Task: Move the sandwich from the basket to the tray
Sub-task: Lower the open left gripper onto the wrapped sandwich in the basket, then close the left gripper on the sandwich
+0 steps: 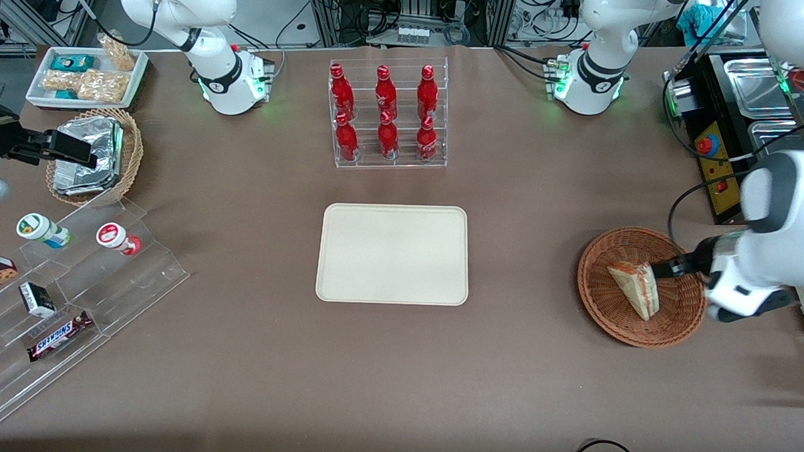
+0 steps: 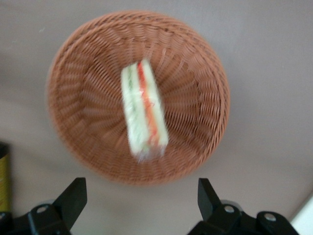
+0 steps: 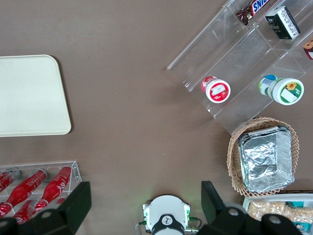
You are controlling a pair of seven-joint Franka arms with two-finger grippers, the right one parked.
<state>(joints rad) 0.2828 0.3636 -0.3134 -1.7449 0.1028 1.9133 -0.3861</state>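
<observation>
Sandwich [image 1: 636,288]: triangular wedge, lying in reddish-brown wicker basket [image 1: 600,306] toward working arm's end of table; red and pale filling along cut edge. Gripper [image 2: 142,200]: poised above basket's rim, just beside sandwich; jaws spread wide, holding nothing. Tray [image 1: 393,254]: cream-beige, flat on brown table [image 1: 523,203], well apart from basket, bare. Rack of red bottles [image 1: 386,115]: farther from camera than tray.
</observation>
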